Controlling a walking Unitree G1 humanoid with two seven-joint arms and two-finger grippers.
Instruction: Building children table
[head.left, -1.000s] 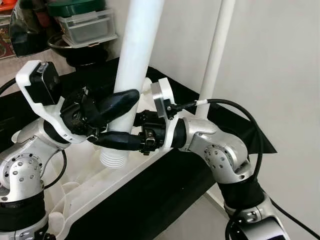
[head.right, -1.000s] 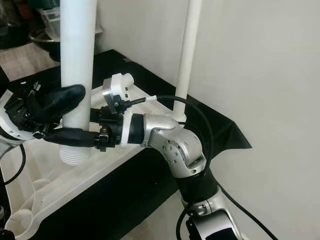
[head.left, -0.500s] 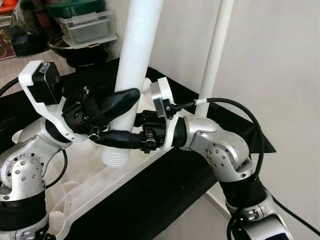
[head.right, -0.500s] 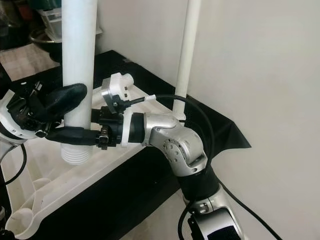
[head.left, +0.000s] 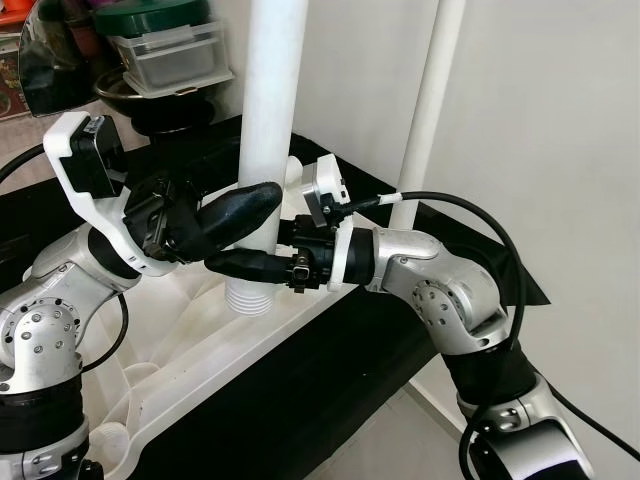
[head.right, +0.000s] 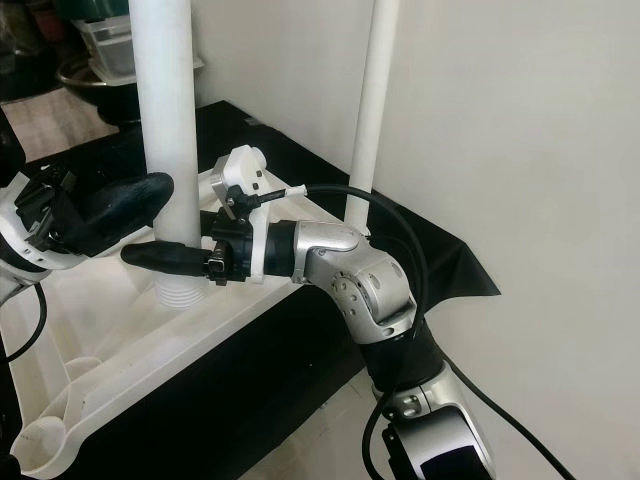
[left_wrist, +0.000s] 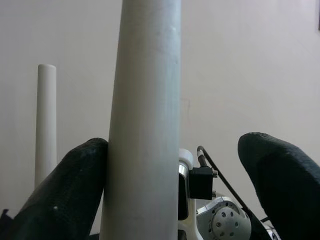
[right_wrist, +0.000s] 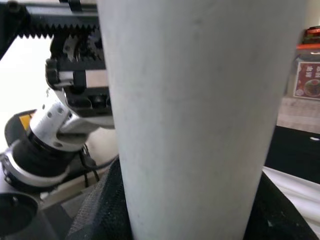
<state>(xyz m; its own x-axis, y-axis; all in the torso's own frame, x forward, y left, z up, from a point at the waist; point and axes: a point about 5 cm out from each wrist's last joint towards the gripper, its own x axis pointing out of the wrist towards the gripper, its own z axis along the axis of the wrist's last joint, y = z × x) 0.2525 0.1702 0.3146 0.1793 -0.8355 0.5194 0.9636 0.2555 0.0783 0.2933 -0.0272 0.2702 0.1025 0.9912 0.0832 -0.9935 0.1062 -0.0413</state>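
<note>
Right tool (head.left: 240, 266) clamped on white table leg (head.left: 268, 150) near its threaded end (head.left: 250, 297); left tool (head.left: 225, 222) spread wide around same leg, one finger touching. Leg upright over upturned white tabletop (head.left: 190, 360) on black desk (head.left: 330, 380). Second leg (head.left: 425, 110) stands behind. Red label (right_wrist: 306, 86) unreadable.

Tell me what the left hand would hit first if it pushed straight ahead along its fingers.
Probably the right hand and its wrist, just past the thick white leg between the left hand's fingers. Depth is uncertain.
</note>
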